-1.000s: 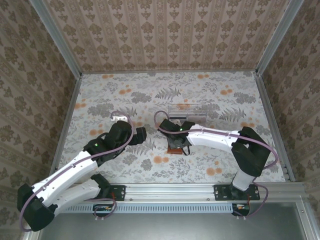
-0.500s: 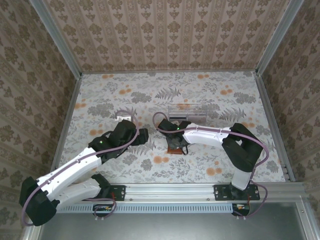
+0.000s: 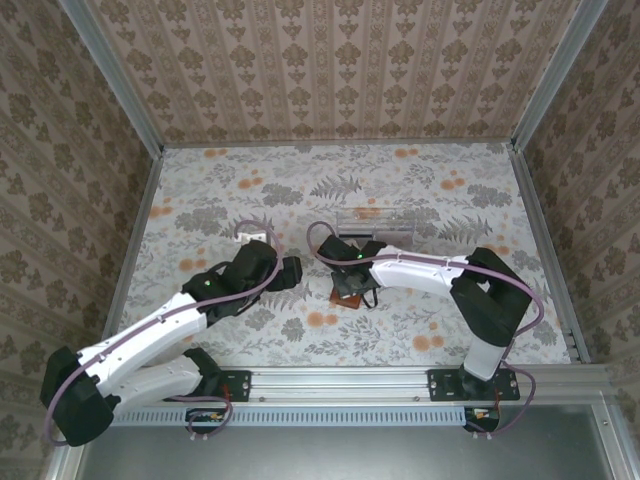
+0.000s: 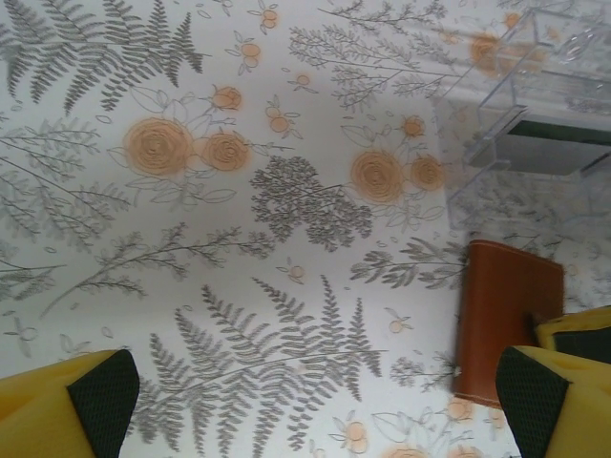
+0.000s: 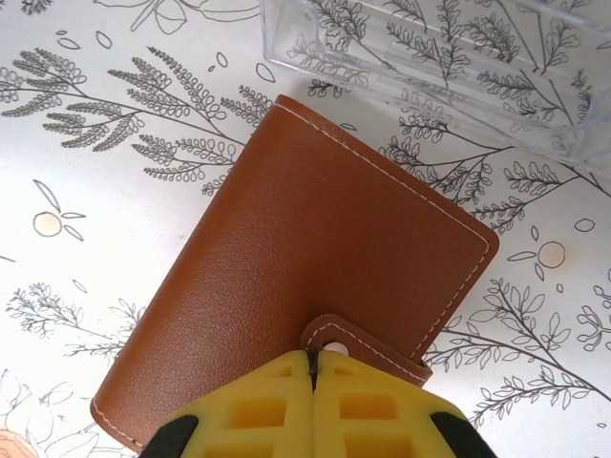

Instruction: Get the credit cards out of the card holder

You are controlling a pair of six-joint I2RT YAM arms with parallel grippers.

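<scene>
While card holder [image 5: 315,248] lies folded, brown, stitched

Straight ahead of the right gripper [image 5: 312,361] the card holder [image 5: 296,267] lies flat, and just past it the clear tray [image 5: 449,67] walls off the way. I see bare table [image 4: 239,239] beside them. Between the left gripper [image 4: 315,401]'s spread fingers it's open too, though holder and tray crowd one fingertip.

White left arm [image 3: 150,335] and right arm [image 3: 420,272], black joints, purple cables [image 3: 311,240]; yellow fingers [image 5: 258,410] with black pads [image 4: 103,401].
</scene>
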